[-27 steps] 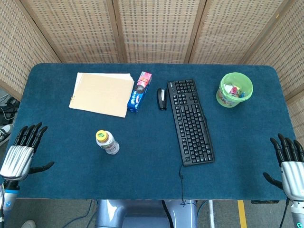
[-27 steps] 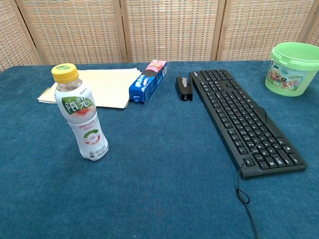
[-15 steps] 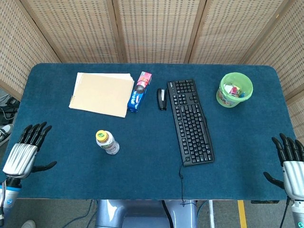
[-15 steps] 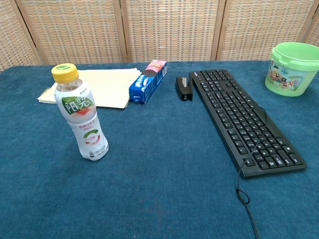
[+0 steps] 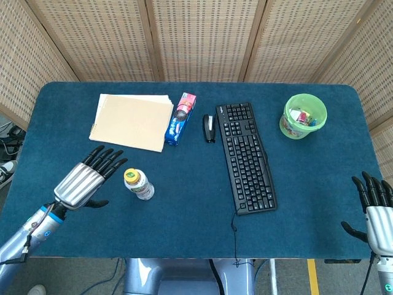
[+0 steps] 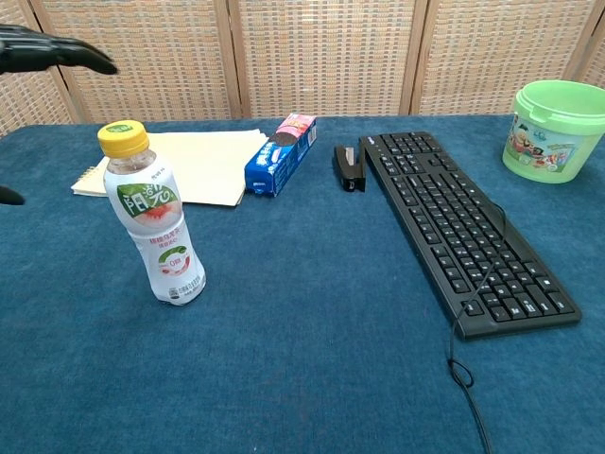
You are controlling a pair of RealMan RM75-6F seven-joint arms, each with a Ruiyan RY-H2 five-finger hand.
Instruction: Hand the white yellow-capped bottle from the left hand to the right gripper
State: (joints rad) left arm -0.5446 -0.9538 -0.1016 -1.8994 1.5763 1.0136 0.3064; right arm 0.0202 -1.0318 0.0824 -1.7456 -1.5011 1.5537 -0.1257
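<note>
Brought inward from the table edge, the left hand [image 5: 83, 182] is held spread beside the upright yellow-capped bottle [image 5: 139, 184]; the right hand [image 5: 377, 211] is splayed, empty.

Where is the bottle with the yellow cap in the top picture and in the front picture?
Head view: the bottle stands left of centre on the blue table, seen from above, just right of the left hand.
Chest view: the bottle stands upright at the left, big and close.
Shared landmark: the blue snack box lies behind it, to the right, in both.
</note>
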